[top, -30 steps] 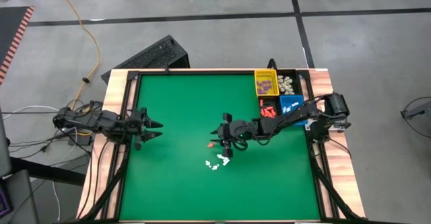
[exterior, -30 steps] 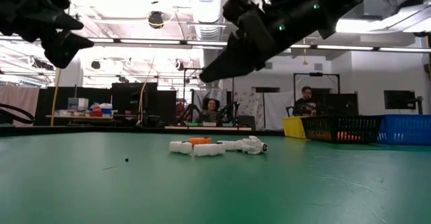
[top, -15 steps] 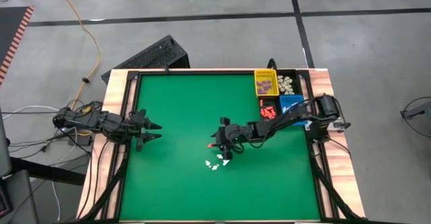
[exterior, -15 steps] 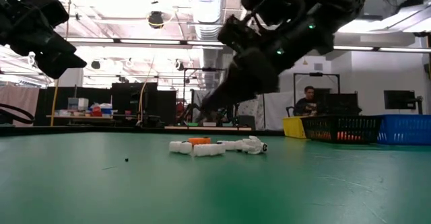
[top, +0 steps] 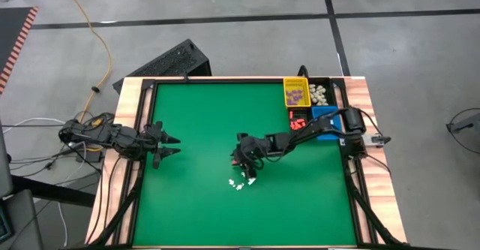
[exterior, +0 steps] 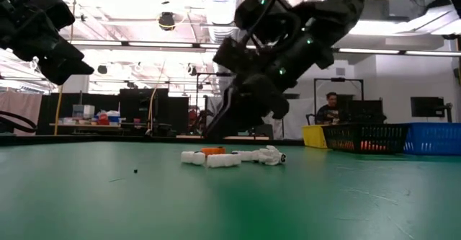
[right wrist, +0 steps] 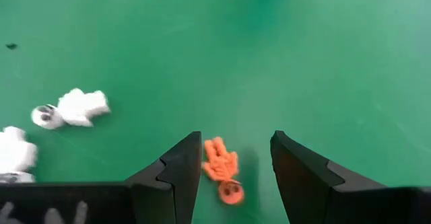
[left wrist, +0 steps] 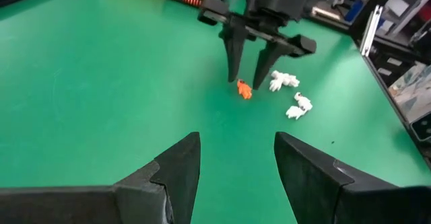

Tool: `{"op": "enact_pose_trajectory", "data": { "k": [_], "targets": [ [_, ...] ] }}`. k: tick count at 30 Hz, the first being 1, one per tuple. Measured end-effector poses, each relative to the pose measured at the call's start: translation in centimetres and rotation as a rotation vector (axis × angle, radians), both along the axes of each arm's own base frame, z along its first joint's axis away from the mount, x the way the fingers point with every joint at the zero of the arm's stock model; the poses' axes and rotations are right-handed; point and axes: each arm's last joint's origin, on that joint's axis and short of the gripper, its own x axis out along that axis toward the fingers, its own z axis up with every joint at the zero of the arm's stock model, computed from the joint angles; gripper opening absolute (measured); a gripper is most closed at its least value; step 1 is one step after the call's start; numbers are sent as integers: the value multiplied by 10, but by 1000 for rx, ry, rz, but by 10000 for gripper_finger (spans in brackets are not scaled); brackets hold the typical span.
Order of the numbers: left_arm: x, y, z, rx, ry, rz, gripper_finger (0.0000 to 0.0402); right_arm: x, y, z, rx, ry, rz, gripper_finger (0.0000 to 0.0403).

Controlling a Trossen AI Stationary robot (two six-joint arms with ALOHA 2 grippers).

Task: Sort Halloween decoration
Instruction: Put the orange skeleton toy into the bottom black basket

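Your right gripper stands parted over an orange skeleton-shaped trinket.

The little ribbed figure lies flat on the green mat between the dark angular fingers, untouched; lumpy white trinkets lie beside them, one cut off. Your left gripper, fingers spread, waits well apart.

surface: green table, wooden border
loose trinkets: orange one, white ones close beside it, mid-table
far right corner: yellow bin, black bin, blue bin
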Motion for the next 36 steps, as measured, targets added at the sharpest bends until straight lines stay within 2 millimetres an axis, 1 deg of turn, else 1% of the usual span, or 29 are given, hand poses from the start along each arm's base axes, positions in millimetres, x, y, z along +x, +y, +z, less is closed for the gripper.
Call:
{"op": "enact_pose_trajectory", "data": {
  "k": [4,7,10,15,20,29,32,36],
  "targets": [
    [0,0,0,1,5,0,180,0,-4,0,21,11,25,198],
    [0,0,0,1,4,0,180,-1,-6,-8,27,50,27,198],
    [0,0,0,1,4,0,180,1,-7,-10,38,36,37,198],
    [0,0,0,1,5,0,180,-1,-7,-14,37,76,38,190],
    [0,0,0,2,5,0,180,-2,-9,-15,48,86,44,145],
    [-1,0,-3,7,28,-1,180,-4,-10,-16,78,125,15,45],
    [-1,0,-3,8,33,-1,180,-4,-10,-15,91,122,-1,31],
    [-1,0,-3,9,34,-1,180,-5,-10,-6,81,102,-25,27]
  ]
}}
